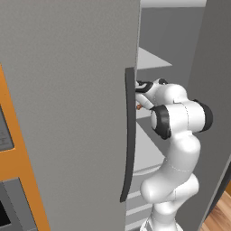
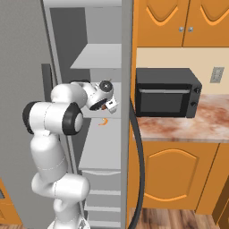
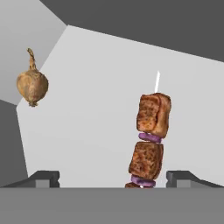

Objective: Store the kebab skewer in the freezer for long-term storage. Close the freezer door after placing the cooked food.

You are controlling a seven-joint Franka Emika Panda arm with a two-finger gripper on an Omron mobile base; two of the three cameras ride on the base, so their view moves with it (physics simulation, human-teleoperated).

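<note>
In the left base view, a closed fridge door (image 1: 67, 113) fills the left, its long dark handle (image 1: 130, 135) at the edge; at about three o'clock from that handle the arm reaches into the freezer (image 1: 151, 58), presumably so the food can be set on a shelf. In the right base view, the gripper (image 2: 109, 105) sits over a light grey shelf (image 2: 100, 114), with a small orange curled item (image 2: 103, 121) just below it at six o'clock (not the task's food). Further right stand a black microwave (image 2: 167, 92) and the counter (image 2: 188, 125).

In the hand view, a brown onion-like bulb (image 3: 32, 84) lies at ten o'clock on the shelf. The kebab skewer (image 3: 148, 140) stands between the two finger tips (image 3: 43, 178), nearer the right one, its stick pointing toward twelve. The tips look set fairly wide; whether they grip the skewer's lower end I cannot tell, since it is cut off at the bottom.
</note>
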